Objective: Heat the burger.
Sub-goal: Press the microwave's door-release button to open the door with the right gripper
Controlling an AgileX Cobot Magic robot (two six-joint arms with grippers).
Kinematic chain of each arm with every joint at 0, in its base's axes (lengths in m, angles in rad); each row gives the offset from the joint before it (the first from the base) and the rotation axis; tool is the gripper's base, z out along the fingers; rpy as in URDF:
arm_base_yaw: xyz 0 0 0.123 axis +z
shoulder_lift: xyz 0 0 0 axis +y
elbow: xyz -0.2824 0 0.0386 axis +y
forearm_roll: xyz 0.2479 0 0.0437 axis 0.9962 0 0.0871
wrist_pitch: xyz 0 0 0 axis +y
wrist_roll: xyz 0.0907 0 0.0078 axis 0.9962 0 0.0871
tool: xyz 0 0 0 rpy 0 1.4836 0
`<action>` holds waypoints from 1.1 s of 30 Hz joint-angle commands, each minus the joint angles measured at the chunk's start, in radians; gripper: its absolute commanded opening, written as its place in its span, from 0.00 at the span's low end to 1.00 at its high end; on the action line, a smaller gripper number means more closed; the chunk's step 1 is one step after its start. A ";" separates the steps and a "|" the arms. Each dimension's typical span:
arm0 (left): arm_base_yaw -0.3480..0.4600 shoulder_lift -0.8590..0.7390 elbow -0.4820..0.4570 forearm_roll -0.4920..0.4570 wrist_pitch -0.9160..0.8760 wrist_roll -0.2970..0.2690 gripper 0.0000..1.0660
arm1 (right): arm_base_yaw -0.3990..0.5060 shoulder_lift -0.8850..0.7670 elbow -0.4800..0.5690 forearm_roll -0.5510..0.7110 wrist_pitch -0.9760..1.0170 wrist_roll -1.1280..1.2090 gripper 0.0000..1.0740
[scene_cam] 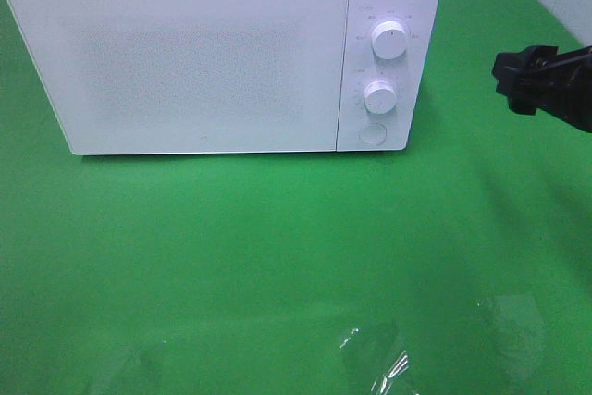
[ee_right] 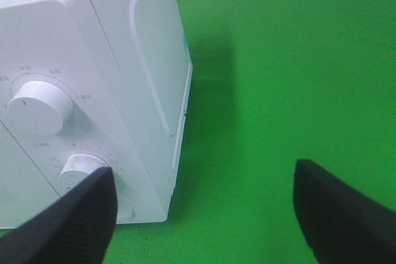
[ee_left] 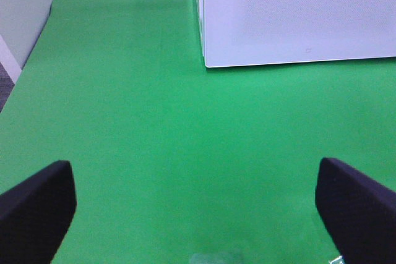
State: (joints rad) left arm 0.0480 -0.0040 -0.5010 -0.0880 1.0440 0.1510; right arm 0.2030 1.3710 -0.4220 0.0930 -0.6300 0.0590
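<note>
White microwave [scene_cam: 203, 53] is shut, burger perhaps inside. Left claw [ee_left: 197, 211] and right claw [ee_right: 204, 214] are spread; the right should be centred on the lower knob [ee_right: 83, 166].

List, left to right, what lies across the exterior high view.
White microwave door → control panel → bare green cloth → right gripper, jaws open, reaching in from the right edge.
</note>
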 commanded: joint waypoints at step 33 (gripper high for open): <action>0.001 -0.018 0.002 -0.005 -0.001 -0.009 0.92 | 0.712 0.309 -0.002 0.832 -0.434 -0.266 0.71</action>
State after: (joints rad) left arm 0.0480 -0.0040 -0.5010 -0.0880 1.0440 0.1510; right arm 0.9050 1.6830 -0.4210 0.9150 -1.0480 -0.2680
